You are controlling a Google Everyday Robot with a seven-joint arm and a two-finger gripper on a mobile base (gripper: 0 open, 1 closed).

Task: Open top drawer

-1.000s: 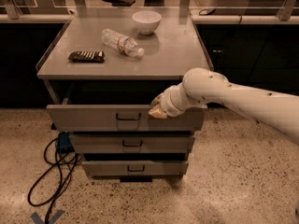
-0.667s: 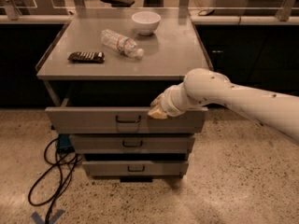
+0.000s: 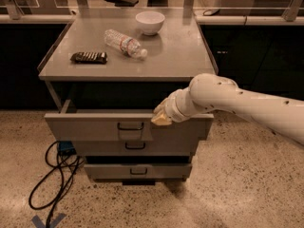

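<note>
The top drawer is the widest grey front, with a small black loop handle at its centre. It stands pulled out from under the cabinet top, a dark gap behind its front. My gripper sits at the drawer front's upper edge, just right of the handle, on the end of my white arm that reaches in from the right. The arm covers the right part of the drawer front.
The mid drawer and the lowest drawer sit below. On the cabinet top lie a plastic bottle, a white bowl and a dark snack bag. A black cable lies on the floor at left.
The top drawer has come out a little further toward the camera, with my gripper still at its upper edge.
</note>
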